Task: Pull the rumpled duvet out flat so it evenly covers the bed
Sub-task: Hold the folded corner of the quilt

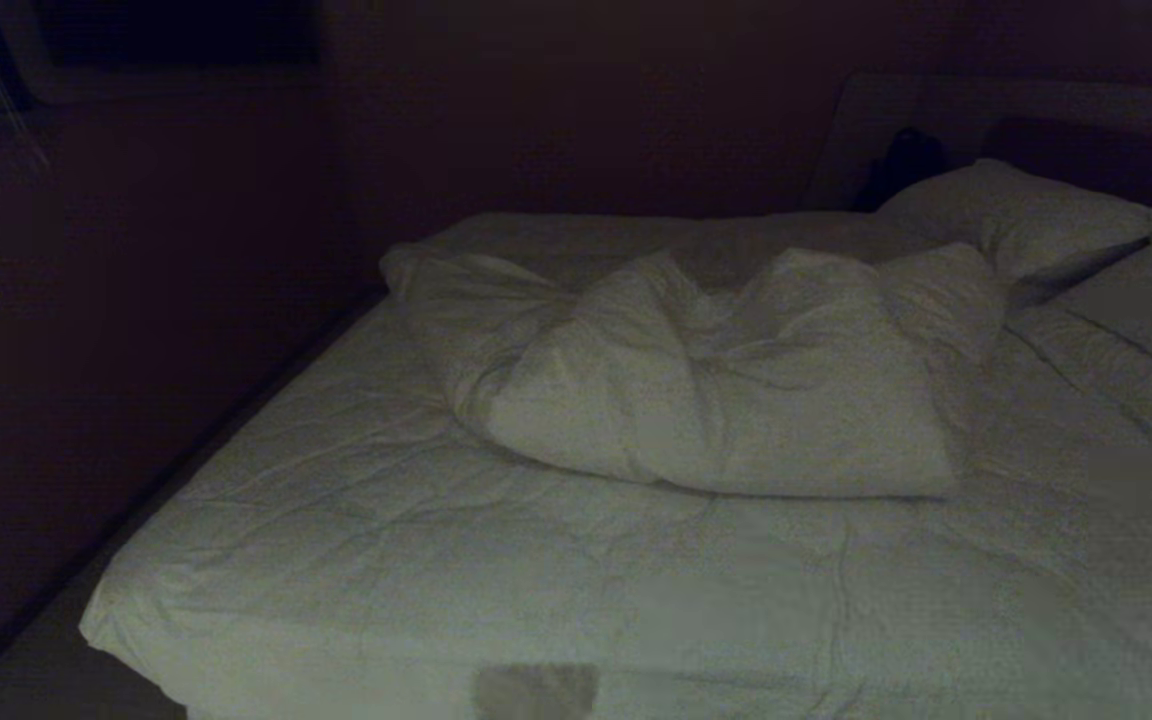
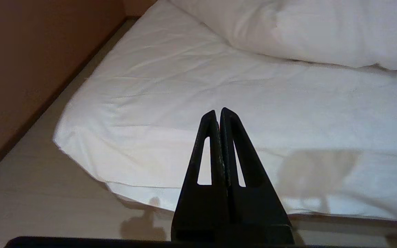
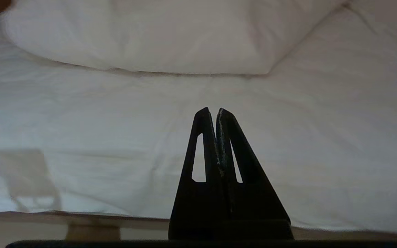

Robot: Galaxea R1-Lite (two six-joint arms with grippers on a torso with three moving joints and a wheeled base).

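Right now the duvet (image 1: 716, 390) lies bunched in a puffy heap across the middle of the bed (image 1: 356, 560), nearer the pillows (image 1: 1026, 215) than the foot, leaving the creased white surface before it bare. Left hand (image 2: 218, 111) hangs clenched and empty above the bed's foot corner by the floor (image 2: 47, 193). Right hand (image 3: 212, 110), also clenched and empty, hovers over the near long edge, well apart from the heap.

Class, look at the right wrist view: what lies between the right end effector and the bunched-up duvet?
Only flat white bed: nothing else lies between the shut right end effector and the duvet heap. The right wrist view shows it.
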